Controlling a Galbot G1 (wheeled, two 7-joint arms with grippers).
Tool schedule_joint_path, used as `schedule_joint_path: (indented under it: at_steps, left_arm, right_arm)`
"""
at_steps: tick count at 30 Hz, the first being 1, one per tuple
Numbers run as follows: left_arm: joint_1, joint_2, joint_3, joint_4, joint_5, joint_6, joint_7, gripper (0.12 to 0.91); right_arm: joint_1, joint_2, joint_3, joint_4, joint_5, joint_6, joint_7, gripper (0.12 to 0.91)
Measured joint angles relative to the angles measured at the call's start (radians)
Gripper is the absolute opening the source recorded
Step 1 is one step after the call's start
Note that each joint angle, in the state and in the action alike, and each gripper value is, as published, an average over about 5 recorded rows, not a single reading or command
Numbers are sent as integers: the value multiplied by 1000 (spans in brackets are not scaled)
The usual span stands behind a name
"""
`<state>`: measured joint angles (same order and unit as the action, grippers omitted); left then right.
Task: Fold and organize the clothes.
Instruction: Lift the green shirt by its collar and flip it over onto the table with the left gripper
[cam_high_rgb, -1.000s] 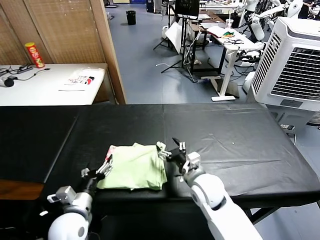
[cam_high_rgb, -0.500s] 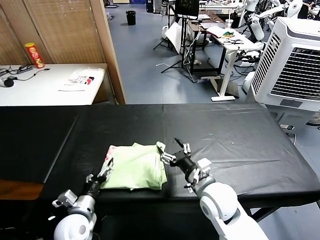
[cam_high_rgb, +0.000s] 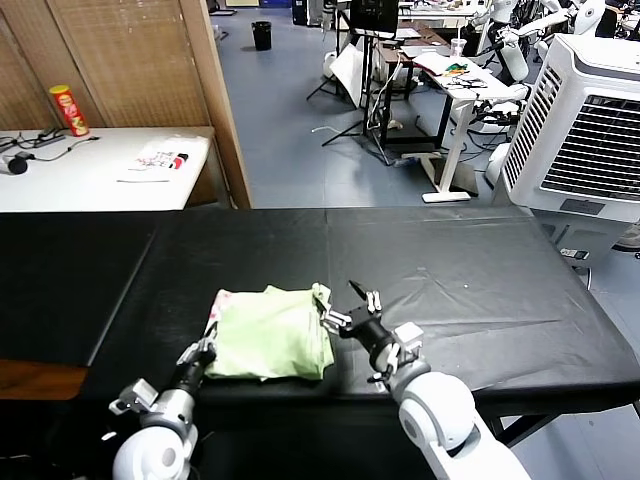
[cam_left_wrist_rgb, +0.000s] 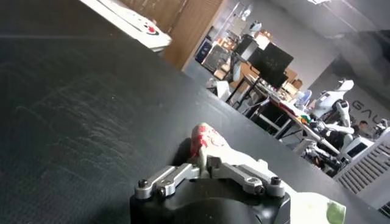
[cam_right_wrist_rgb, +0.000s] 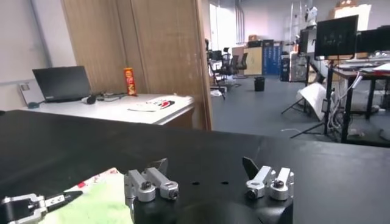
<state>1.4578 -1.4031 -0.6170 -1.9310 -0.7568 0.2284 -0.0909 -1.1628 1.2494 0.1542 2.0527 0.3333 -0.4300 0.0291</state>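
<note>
The pale lime-green shirt (cam_high_rgb: 268, 334) lies folded into a compact, roughly rectangular bundle near the front edge of the black table cover (cam_high_rgb: 450, 270), a little to the robot's left of the table's middle, with a strip of its red-pink print showing along the left side. The left gripper (cam_high_rgb: 201, 352) sits low at the bundle's near left corner with its fingers drawn together; in the left wrist view (cam_left_wrist_rgb: 210, 159) the two metal fingers meet over a raised fold of green and red-printed cloth, so the jaws are pinched on the shirt's edge. The right gripper (cam_high_rgb: 352, 308) is near the bundle's right side, its fingers spread wide apart. One fingertip overlaps the shirt's far right corner in the head view, where a bit of collar fabric curls up; whether it touches the cloth or is clear of it cannot be told. From the right wrist view (cam_right_wrist_rgb: 207, 176) both fingers stand far from each other with nothing between them, and the green fabric (cam_right_wrist_rgb: 100, 201) lies off to one side on the cover. A white table (cam_high_rgb: 95, 165) with a red can (cam_high_rgb: 68, 108) stands beyond the left end of the cover.
</note>
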Motion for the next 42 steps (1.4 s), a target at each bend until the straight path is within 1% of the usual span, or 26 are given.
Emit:
schedule_joint_path:
  at_steps: [5, 7, 10, 14, 21, 25, 27, 30, 33, 35, 38, 42]
  left_arm:
    - [-7, 23, -22, -14, 93, 33, -36, 150]
    - [-11, 42, -39, -12, 131, 41, -41, 150]
    - [-7, 84, -71, -7, 182, 42, -38, 150]
    - [6, 163, -122, 9, 217, 30, -32, 150]
    - [28, 319, -235, 52, 238, -4, -27, 150]
    - [35, 403, -306, 62, 291, -21, -31, 150]
    - [39, 427, -334, 54, 334, -31, -35, 150]
    - [46, 438, -354, 28, 398, -43, -41, 150]
    - [48, 424, -341, -15, 462, -46, -51, 150]
    - [44, 403, -312, -52, 500, -38, -59, 150]
    - [29, 361, -244, -110, 528, -8, -75, 150]
    - [-3, 302, -120, -180, 530, 44, -105, 150]
  right_arm:
    - [-19, 5, 20, -12, -49, -10, 14, 798]
    - [-27, 5, 29, -17, -64, -13, 17, 798]
    - [-36, 6, 40, -22, -77, -15, 20, 798]
    - [-44, 12, 48, -27, -87, -16, 22, 798]
    - [-43, 30, 47, -36, -90, -16, 22, 798]
    - [-40, 38, 44, -38, -91, -17, 22, 798]
    - [-40, 40, 44, -39, -91, -17, 22, 798]
    - [-44, 42, 43, -39, -93, -17, 22, 798]
    - [-52, 44, 44, -38, -96, -17, 22, 798]
    - [-59, 44, 47, -33, -98, -17, 22, 798]
    - [-70, 40, 56, -23, -98, -17, 21, 798]
    - [-88, 27, 78, -6, -91, -17, 18, 798]
